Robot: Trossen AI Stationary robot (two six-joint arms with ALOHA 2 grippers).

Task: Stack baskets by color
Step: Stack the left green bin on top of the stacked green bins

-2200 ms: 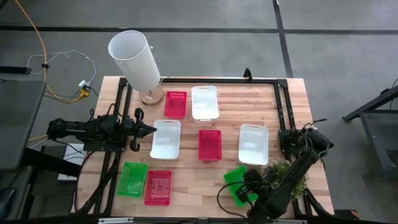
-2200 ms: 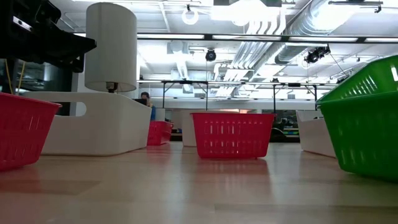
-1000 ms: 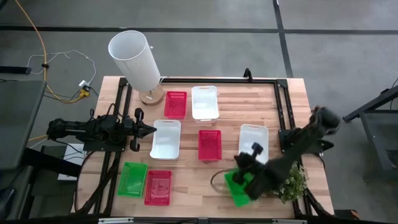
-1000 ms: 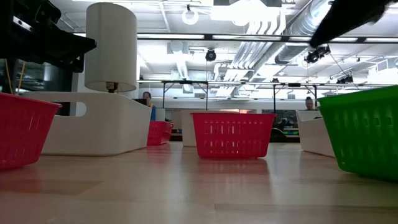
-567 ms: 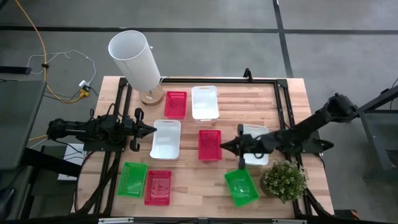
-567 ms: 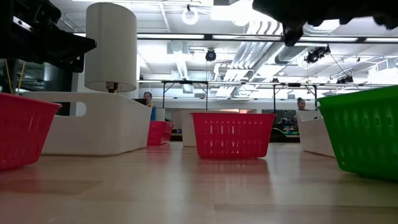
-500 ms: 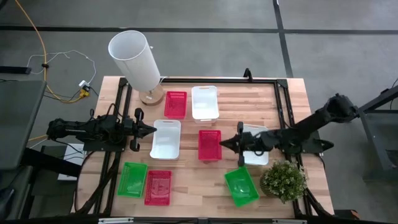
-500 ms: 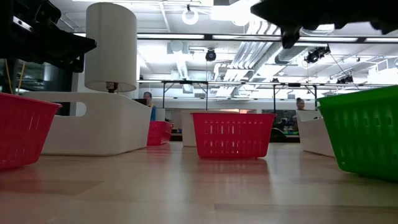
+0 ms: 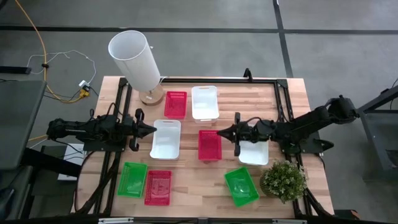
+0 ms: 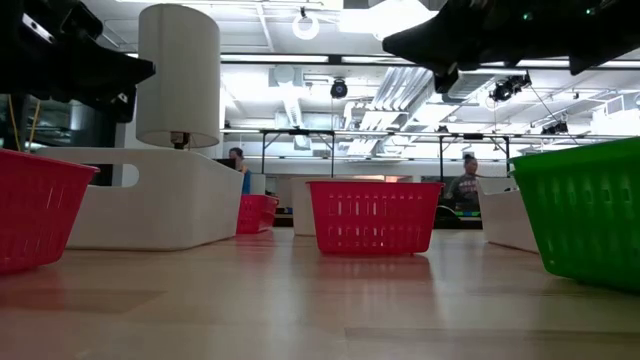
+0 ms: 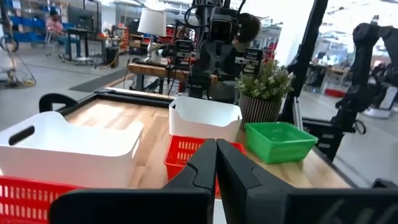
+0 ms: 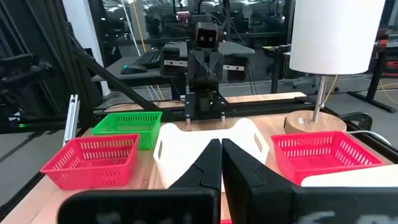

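Four cameras: one overhead, one at tabletop level, one on each wrist.

High view looks straight down, takes in the whole table (image 9: 292, 93) and both arms. Low view sits at board height, level across the wood into the room; the middle red basket (image 10: 372, 215) stands near, the same one at table centre from above (image 9: 209, 144). Wrist views face each other across the table: left looks toward the potted plant (image 11: 264, 84), right toward the white cylinder (image 12: 336, 34); both catch the white basket (image 11: 62, 146) (image 12: 205, 152).
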